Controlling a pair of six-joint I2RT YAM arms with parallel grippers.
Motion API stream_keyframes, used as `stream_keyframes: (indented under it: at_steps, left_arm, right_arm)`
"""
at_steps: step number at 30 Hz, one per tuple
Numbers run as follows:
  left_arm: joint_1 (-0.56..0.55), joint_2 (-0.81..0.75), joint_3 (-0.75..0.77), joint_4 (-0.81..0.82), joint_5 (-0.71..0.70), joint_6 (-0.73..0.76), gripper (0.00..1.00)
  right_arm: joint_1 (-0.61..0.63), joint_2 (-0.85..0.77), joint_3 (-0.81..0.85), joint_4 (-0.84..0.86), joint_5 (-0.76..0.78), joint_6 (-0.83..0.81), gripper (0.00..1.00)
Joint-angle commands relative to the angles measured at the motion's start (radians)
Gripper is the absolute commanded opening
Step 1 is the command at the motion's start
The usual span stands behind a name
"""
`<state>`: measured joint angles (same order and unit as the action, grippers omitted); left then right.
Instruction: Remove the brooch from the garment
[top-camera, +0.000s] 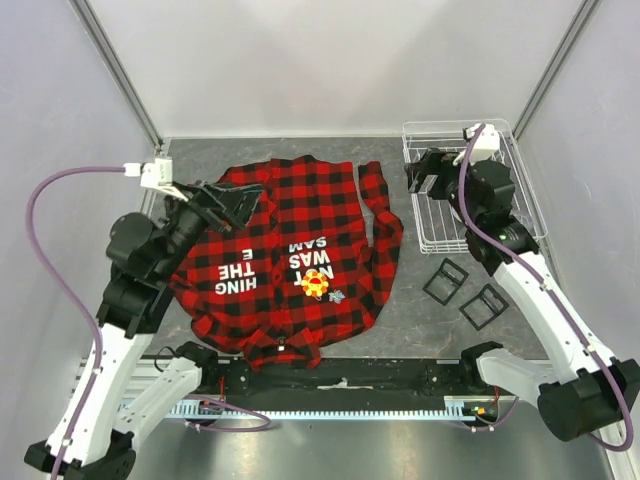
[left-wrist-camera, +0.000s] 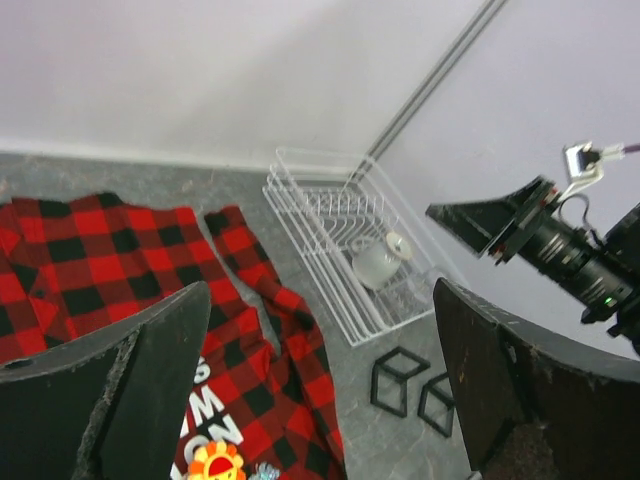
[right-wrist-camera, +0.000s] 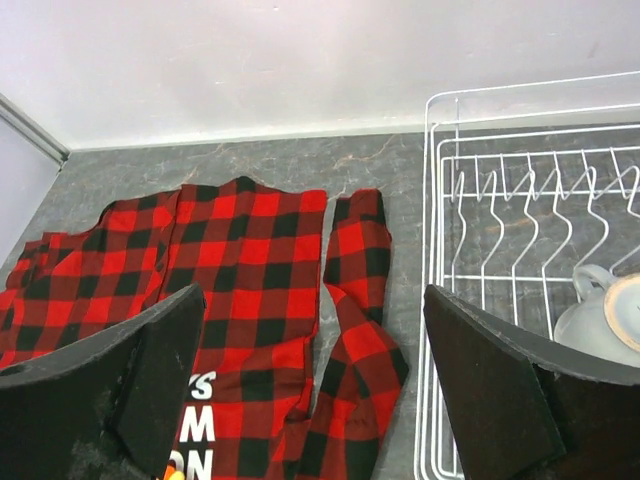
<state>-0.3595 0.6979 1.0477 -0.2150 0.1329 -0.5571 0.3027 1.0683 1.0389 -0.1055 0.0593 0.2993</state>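
Flatly spread, the garment (top-camera: 285, 215) lay with its long axis running near to far and its white lettering (top-camera: 307, 247) upside down from above. Just nearside of the letters sat the brooch (top-camera: 316, 284), round, yellow, orange and red, and cut off at the left wrist view's bottom edge. The left gripper (top-camera: 240, 205) and right gripper (top-camera: 422, 180) gaped wide, empty.

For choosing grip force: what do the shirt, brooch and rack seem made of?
Garment: soft woven flannel-like cloth, matte, wrinkled. Brooch: brightly coloured, perhaps plastic or enamel; too small to tell. Rack: thin white wire, probably coated metal.
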Motion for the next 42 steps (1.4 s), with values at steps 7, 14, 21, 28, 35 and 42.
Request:
stream_keyframes:
  at_steps: [7,14,21,28,35,42]
  left_arm:
    - [0.004,0.325,-0.058,-0.046,0.301,-0.013,0.99]
    - [-0.061,0.492,-0.204,0.072,0.366,-0.038,0.91]
    - [-0.209,0.64,-0.206,0.106,0.24,0.026,0.53]
    - [-0.384,0.706,-0.195,0.09,0.031,0.028,0.35]
    - [-0.518,0.772,-0.21,0.17,0.0,-0.003,0.33]
    - [-0.558,0.838,-0.201,0.194,-0.033,0.003,0.39]
  right_arm:
    - [0.197,0.333,0.179,0.01,-0.013,0.044,0.98]
    - [0.378,0.455,0.175,0.111,-0.117,0.187,0.9]
    - [0.432,0.34,-0.198,0.285,-0.144,0.254,0.55]
    - [0.432,0.222,-0.413,0.316,-0.11,0.287,0.4]
    - [0.431,0.122,-0.517,0.198,-0.095,0.339,0.34]
    - [0.432,0.096,-0.56,0.225,-0.18,0.365,0.33]
